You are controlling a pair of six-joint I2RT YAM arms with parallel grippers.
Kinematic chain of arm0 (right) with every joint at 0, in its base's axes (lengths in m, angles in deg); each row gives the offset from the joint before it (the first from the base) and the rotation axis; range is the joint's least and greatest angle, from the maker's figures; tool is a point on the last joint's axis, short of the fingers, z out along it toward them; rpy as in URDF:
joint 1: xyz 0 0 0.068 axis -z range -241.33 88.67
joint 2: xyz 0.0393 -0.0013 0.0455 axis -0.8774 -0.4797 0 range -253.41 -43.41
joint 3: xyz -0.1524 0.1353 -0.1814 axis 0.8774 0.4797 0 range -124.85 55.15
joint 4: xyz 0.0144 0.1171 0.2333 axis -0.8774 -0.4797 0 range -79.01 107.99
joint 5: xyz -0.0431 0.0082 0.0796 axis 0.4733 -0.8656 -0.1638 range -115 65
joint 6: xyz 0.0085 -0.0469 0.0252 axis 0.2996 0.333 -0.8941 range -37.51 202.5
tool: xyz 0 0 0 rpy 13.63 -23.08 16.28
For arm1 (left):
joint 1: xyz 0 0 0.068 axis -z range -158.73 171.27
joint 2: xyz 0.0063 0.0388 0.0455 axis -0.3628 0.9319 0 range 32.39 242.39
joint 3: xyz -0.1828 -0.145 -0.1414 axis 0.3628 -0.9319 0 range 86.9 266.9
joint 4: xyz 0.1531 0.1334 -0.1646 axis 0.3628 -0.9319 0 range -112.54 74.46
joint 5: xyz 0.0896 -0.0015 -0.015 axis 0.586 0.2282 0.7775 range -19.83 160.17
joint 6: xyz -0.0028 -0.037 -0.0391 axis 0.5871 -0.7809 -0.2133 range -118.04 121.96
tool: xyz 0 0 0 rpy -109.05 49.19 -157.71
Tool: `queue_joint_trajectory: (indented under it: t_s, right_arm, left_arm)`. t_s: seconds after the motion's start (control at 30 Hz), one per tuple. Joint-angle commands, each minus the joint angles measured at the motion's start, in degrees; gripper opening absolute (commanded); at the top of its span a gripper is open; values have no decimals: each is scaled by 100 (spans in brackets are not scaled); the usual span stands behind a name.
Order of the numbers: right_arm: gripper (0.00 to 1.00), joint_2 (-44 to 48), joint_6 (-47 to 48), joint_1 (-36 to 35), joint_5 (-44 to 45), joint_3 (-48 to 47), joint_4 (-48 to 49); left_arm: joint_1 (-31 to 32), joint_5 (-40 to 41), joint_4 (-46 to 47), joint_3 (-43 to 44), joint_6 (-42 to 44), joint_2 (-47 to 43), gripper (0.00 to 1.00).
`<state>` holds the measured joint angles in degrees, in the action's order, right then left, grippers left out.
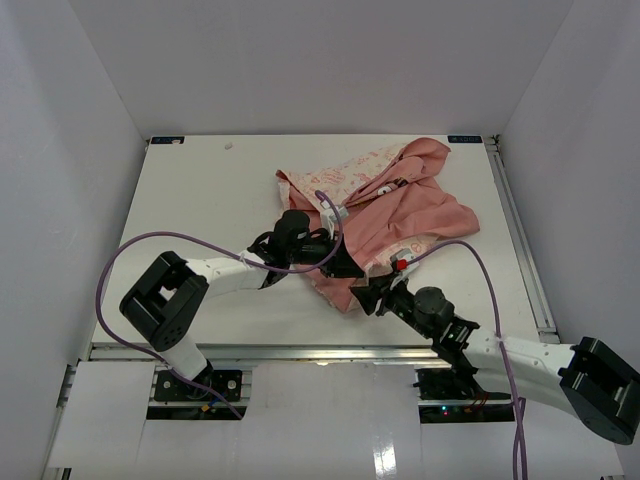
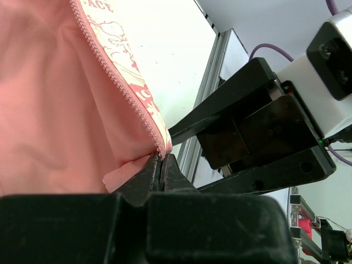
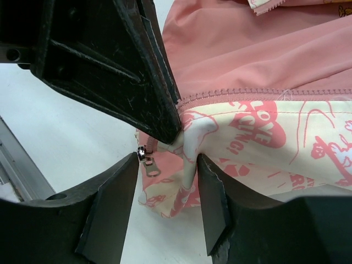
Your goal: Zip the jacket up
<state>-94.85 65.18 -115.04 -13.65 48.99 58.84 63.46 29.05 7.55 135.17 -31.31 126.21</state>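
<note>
Pinching jacket (image 2: pixel 60 110) hem: left hand (image 2: pixel 161 163)

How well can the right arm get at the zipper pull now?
Probably yes: the zipper pull lies bare just inside the open jaws of the right gripper. The left gripper, shut on the jacket just above, crowds it.

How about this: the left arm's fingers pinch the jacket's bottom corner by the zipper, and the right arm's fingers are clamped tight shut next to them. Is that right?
Not quite. The left fingers do pinch the jacket at that corner, but the right fingers are not shut: the right wrist view shows them apart, with the hem and zipper pull in the gap.
</note>
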Motion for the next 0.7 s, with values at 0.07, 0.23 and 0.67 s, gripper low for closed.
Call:
queue_joint_trajectory:
  t_s: [0.07,0.23,0.67]
  right_arm:
    - [49,130,51,-25,-97,109,466]
    - [45,-155,51,-25,-93,12,529]
    - [8,-461,82,-32,-47,-263,583]
  left_arm:
    - [-208,-140,119,-43,83,-111,0]
    - [-252,-256,198,-63,49,-110,0]
    - [-246,-736,492,-176,-80,-72,11]
